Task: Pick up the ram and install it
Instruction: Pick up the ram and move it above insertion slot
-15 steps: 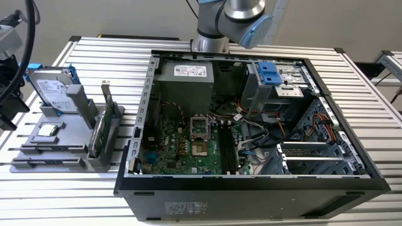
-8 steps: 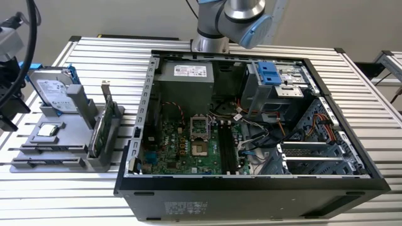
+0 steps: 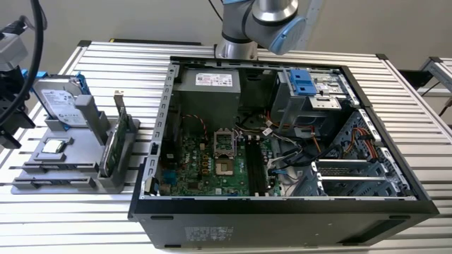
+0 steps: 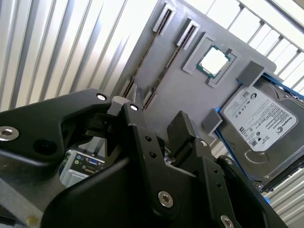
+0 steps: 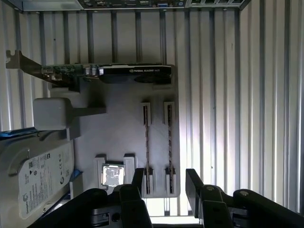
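Observation:
Two thin dark ram sticks stand on edge in the slots of a grey holder tray (image 5: 118, 128); one ram stick (image 5: 147, 142) lies beside the other (image 5: 169, 142). They also show in the second wrist view as a ram stick (image 4: 147, 52) and its neighbour (image 4: 168, 64). My gripper (image 5: 166, 183) hangs above the near end of these sticks, open, with nothing between its black fingers (image 5: 138, 179). In the exterior view the gripper (image 3: 12, 121) is at the exterior view's left, over the tray (image 3: 78, 177).
The tray also carries a silver hard drive (image 5: 40, 175), a processor chip (image 5: 113, 174) and a green expansion card (image 5: 109, 72) standing on edge. An open computer case (image 3: 282, 203) with its motherboard (image 3: 205, 159) lies to the exterior view's right of the tray on a slatted metal table (image 5: 266, 95).

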`<control>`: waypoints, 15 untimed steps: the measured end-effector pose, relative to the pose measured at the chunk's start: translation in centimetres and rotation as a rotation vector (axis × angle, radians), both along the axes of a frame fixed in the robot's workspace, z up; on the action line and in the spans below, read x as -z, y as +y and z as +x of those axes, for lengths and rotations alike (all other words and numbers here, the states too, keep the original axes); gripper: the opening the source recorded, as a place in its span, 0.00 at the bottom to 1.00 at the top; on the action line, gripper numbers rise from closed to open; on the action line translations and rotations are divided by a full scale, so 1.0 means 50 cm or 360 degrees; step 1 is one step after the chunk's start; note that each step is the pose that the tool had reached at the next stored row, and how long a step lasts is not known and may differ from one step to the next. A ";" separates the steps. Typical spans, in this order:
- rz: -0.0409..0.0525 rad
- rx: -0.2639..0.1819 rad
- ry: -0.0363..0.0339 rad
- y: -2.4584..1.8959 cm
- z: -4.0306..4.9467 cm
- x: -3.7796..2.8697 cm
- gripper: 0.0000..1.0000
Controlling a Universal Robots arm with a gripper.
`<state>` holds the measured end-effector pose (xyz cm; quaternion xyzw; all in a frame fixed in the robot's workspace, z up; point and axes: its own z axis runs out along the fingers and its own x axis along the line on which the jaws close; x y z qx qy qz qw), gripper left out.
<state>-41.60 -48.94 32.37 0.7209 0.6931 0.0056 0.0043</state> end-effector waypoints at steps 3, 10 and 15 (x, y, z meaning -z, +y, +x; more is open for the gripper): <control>0.0000 -0.0001 0.0000 0.0000 0.000 0.002 1.00; 0.0000 -0.0001 0.0000 0.0000 0.000 0.003 1.00; 0.0000 -0.0001 0.0000 0.0000 0.000 0.004 1.00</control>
